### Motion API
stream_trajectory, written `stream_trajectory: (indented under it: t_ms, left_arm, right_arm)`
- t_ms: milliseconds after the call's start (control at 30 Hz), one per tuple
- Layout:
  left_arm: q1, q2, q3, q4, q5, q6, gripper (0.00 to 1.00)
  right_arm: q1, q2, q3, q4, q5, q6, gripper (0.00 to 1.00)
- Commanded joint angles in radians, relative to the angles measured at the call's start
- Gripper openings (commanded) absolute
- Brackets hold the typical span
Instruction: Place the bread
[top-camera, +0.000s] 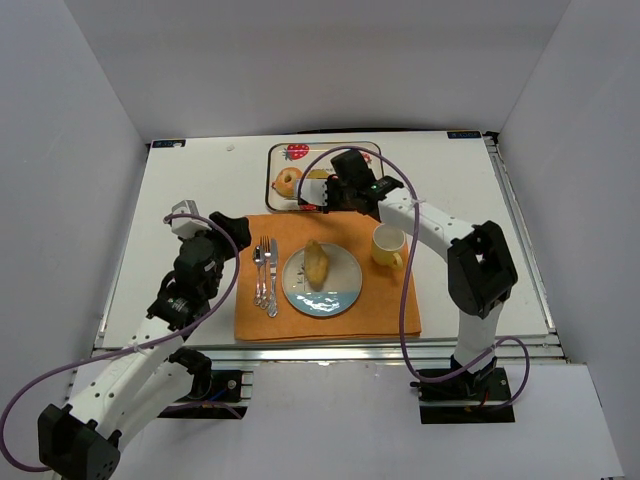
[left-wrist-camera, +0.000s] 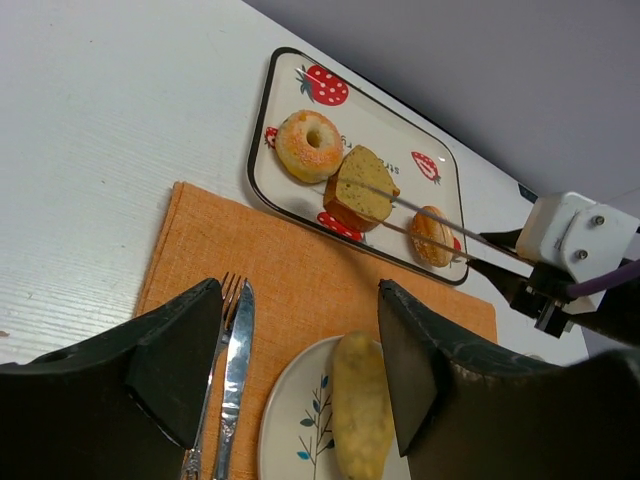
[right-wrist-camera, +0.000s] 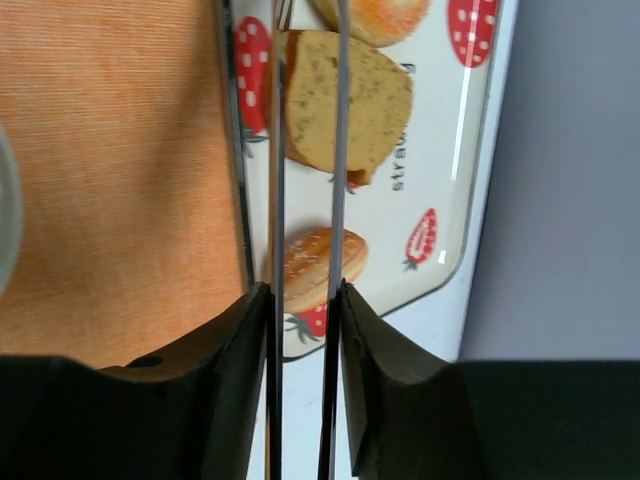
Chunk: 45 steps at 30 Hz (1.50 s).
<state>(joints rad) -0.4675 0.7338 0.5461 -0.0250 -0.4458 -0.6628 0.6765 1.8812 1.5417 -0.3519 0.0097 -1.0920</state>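
A long yellow bread roll (top-camera: 316, 264) (left-wrist-camera: 362, 410) lies on the white plate (top-camera: 343, 292) (left-wrist-camera: 295, 440). The strawberry tray (top-camera: 276, 160) (right-wrist-camera: 470, 180) holds a bagel (left-wrist-camera: 309, 145), a thick brown bread slice (left-wrist-camera: 362, 185) (right-wrist-camera: 370, 100) and a small bun (left-wrist-camera: 432, 235) (right-wrist-camera: 305, 265). My right gripper (top-camera: 335, 190) (right-wrist-camera: 305, 295) is shut on metal tongs (left-wrist-camera: 440, 215) (right-wrist-camera: 277, 200). Their blades pass over the bun and reach the slice; contact is unclear. My left gripper (top-camera: 235, 232) (left-wrist-camera: 300, 300) hangs open over the placemat, beside the plate, holding nothing.
An orange placemat (top-camera: 380, 310) (left-wrist-camera: 300, 250) lies under the plate. A fork (top-camera: 259, 270) (left-wrist-camera: 228, 300) and a knife (top-camera: 271, 282) (left-wrist-camera: 236, 370) lie left of the plate. A yellow cup (top-camera: 388, 244) stands right of it. White walls surround the table.
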Motion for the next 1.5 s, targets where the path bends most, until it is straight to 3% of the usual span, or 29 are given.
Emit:
stream_trajectory:
  t_ms: [0, 933, 1467]
  left_arm:
    - [0.004, -0.01, -0.015, -0.015, -0.016, 0.008, 0.73]
    - [0.009, -0.019, -0.021, -0.007, -0.011, 0.005, 0.75]
    - [0.012, -0.013, -0.015, -0.001, -0.005, 0.008, 0.75]
  right_arm:
    - [0.011, 0.004, 0.072, 0.09, 0.068, -0.036, 0.39]
    - [0.021, 0.113, 0.075, 0.16, 0.118, -0.049, 0.46]
    - [0.021, 0.052, 0.005, 0.252, 0.116, -0.063, 0.47]
